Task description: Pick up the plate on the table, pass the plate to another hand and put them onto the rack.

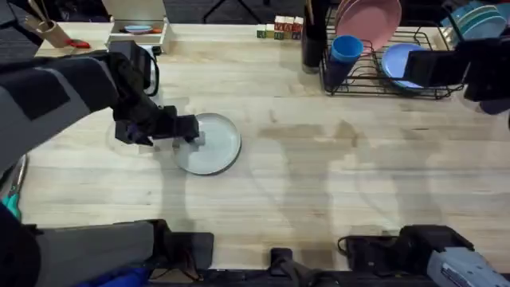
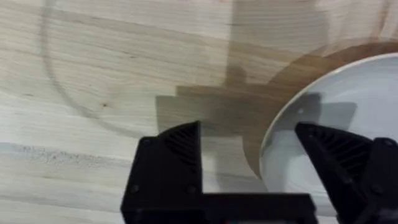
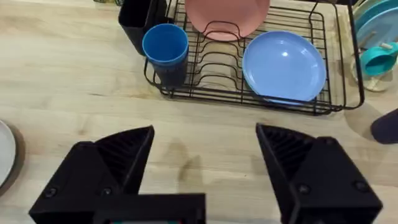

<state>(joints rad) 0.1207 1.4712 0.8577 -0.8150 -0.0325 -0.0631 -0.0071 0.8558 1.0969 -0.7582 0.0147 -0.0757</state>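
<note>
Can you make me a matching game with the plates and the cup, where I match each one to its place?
Things:
1. white plate
2. pink plate
3. light blue plate
4. blue cup

Places:
A. leaning flat-ish inside the black rack
B. standing upright in the rack's slots
C. lying on the table, its rim between the left gripper fingers
D. at the rack's end, beside a black holder

Pairs: 1-C, 2-B, 3-A, 4-D

No lettering can be read anywhere (the small blocks [image 1: 280, 29] at the table's far edge stay illegible).
</note>
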